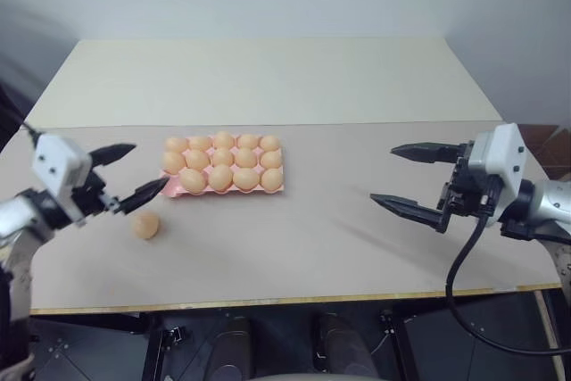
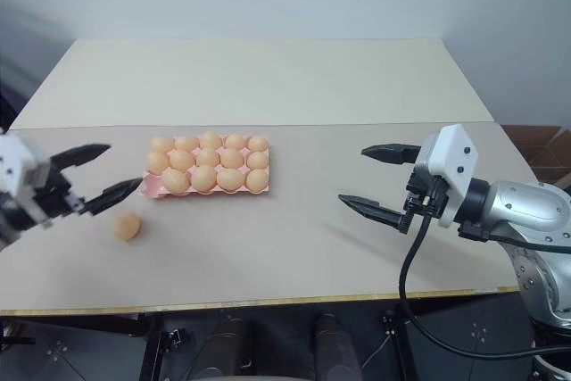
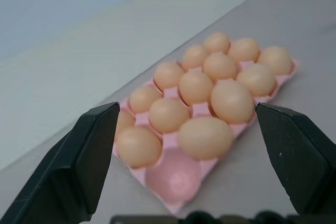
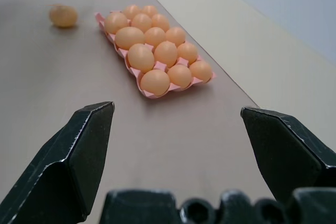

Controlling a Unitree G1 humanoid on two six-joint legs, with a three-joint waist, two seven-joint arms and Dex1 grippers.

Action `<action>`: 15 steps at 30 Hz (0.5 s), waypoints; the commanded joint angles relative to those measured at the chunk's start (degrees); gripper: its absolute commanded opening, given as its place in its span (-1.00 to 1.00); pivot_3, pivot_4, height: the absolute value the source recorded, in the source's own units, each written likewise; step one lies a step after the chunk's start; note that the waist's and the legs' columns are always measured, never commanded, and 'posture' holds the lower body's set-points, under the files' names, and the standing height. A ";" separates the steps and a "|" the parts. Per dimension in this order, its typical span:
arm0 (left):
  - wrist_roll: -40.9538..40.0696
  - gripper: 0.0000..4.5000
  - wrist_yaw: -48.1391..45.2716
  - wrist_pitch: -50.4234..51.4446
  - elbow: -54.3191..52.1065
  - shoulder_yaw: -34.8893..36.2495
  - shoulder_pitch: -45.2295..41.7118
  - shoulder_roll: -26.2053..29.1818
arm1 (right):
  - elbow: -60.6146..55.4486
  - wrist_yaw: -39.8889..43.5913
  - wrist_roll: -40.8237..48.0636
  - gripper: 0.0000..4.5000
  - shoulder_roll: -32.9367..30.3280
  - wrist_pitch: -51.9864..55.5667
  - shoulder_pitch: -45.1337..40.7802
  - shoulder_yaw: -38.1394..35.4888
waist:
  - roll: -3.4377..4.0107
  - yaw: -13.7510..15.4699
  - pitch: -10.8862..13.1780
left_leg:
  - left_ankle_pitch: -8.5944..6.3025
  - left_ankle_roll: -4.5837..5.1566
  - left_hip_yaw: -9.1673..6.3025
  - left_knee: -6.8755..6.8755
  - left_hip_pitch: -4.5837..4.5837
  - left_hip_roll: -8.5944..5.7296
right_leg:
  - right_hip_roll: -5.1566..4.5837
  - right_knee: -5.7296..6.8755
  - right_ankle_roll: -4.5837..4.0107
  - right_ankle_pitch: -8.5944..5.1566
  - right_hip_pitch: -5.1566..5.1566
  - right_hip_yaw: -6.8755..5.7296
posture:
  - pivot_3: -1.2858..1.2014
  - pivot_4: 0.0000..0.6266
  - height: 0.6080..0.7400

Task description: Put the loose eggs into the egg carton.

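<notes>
One loose egg [image 1: 146,225] is lying on the table [image 1: 294,247], left of and nearer than the egg carton [image 1: 223,167]; one corner cup [image 3: 176,178] is sitting empty.

- The scene is lit evenly and softly, seemingly from overhead; no glare is seen on the table [image 1: 294,247].
- Only a faint shadow is cast beside the loose egg [image 1: 146,224].
- In the left wrist view, the black fingers [image 3: 79,166] are rendered soft, and the far background is blurred.

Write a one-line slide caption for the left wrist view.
Open left gripper faces the pink egg carton, every cup filled but one near corner cup.
</notes>
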 commanded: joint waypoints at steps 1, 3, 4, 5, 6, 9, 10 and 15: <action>-2.30 0.99 0.31 1.54 -6.51 6.45 6.51 -1.00 | 0.34 1.30 -0.10 1.00 -0.61 -1.89 -1.00 -0.28 | 0.00 0.02 0.00 | 0.00 0.00 0.00 0.01 -0.01 0.01 | 0.00 -0.01 -0.10 -0.07 -0.02 0.00 | 0.03 -0.52 1.00; -1.86 0.99 0.68 0.92 -7.93 8.24 11.14 -2.68 | 0.84 1.62 -0.29 1.00 -0.56 -1.98 -1.22 0.03 | 0.00 0.16 0.00 | 0.00 0.00 0.01 0.03 0.05 0.00 | -0.02 0.00 -0.23 -0.13 0.03 0.00 | 0.03 -0.52 1.00; -1.88 0.99 0.92 0.83 -8.60 8.75 12.69 -3.38 | 0.99 1.68 -0.34 1.00 -0.55 -2.02 -1.32 0.17 | 0.00 0.24 0.00 | 0.00 -0.01 0.01 0.04 0.06 0.00 | -0.03 0.00 -0.23 -0.13 0.03 0.00 | 0.03 -0.52 1.00; -2.28 0.99 1.68 1.10 -9.48 9.05 13.59 -4.16 | 1.09 1.72 -0.38 1.00 -0.54 -2.05 -1.40 0.30 | 0.00 0.39 0.00 | 0.00 -0.01 0.03 0.06 0.09 0.00 | -0.04 0.01 -0.23 -0.13 0.05 0.00 | 0.03 -0.52 1.00; -2.74 0.99 2.43 1.50 -10.21 9.10 13.91 -4.62 | 1.28 1.83 -0.41 1.00 -0.55 -2.06 -1.57 0.38 | 0.00 0.61 0.00 | 0.00 -0.01 0.02 0.06 0.12 0.00 | -0.03 0.02 -0.23 -0.13 0.07 -0.01 | 0.03 -0.52 1.00; -3.28 0.99 4.03 2.20 -11.39 8.89 14.05 -5.32 | 1.44 2.16 -0.39 1.00 -0.57 -2.02 -1.84 0.58 | -0.01 0.94 -0.01 | 0.00 -0.02 -0.02 0.08 0.12 0.01 | -0.02 0.03 -0.24 -0.13 0.07 -0.06 | 0.03 -0.52 1.00; -3.48 0.99 4.47 2.40 -11.54 8.81 14.04 -5.38 | 1.53 2.22 -0.42 1.00 -0.60 -1.99 -1.99 0.65 | -0.01 0.89 -0.01 | 0.00 -0.02 -0.02 0.08 0.11 0.01 | -0.03 0.03 -0.24 -0.13 0.07 -0.05 | 0.03 -0.52 1.00; -3.49 0.99 5.95 2.92 -11.43 8.43 14.48 -5.00 | 1.51 2.54 -0.42 1.00 -0.82 -1.96 -1.79 0.37 | -0.01 0.53 -0.01 | -0.01 -0.01 0.03 0.04 0.02 0.00 | 0.00 -0.02 -0.24 -0.13 0.00 0.00 | 0.03 -0.52 1.00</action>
